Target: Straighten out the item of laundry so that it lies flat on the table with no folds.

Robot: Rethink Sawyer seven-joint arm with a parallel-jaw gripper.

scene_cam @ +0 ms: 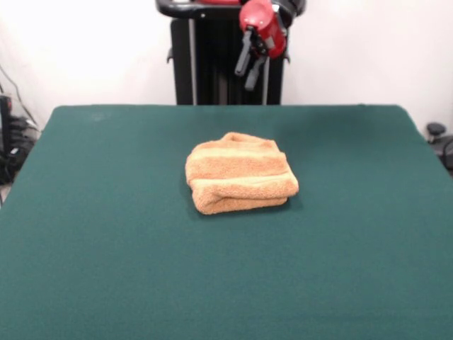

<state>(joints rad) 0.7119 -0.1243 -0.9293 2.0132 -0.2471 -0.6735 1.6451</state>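
The orange-tan terry towel [239, 174] lies near the middle of the dark green table [106, 234], folded over on itself into a thick bundle with rolled edges at the front and a flat woven band across its top. My gripper [250, 65] hangs high at the top of the front view, above the table's far edge and well behind the towel, touching nothing. Its two dark fingers [244, 57] point downward with a small gap between them and hold nothing.
The black pedestal [212, 64] stands behind the table's far edge. Cables and equipment [10, 142] sit off the left side, and a dark object [437, 134] off the right side.
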